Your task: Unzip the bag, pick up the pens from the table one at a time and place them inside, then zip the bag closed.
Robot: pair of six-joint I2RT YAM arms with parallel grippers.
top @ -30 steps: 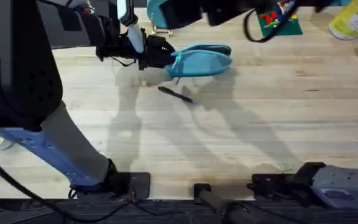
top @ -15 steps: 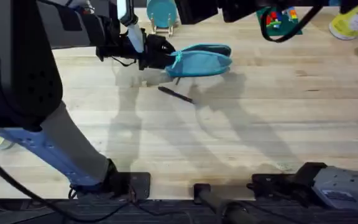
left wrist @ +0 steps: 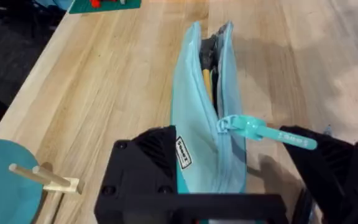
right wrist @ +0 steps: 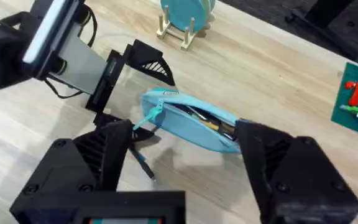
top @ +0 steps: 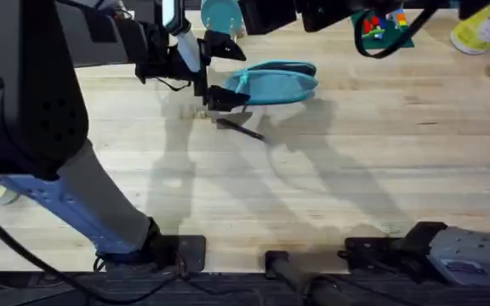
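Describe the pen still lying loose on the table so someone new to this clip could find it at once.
On the wooden table, find the turquoise pouch at the far middle, its zipper partly open. On the bare wood just in front of its end by the left gripper lies the pen, slim, dark and slanted, the one loose pen beside the pouch.

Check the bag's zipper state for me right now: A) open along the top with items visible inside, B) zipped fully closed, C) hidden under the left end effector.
A: in the left wrist view the bag gapes along its top, contents showing in the gap, and its zipper pull hangs free between the open left end effector fingers.
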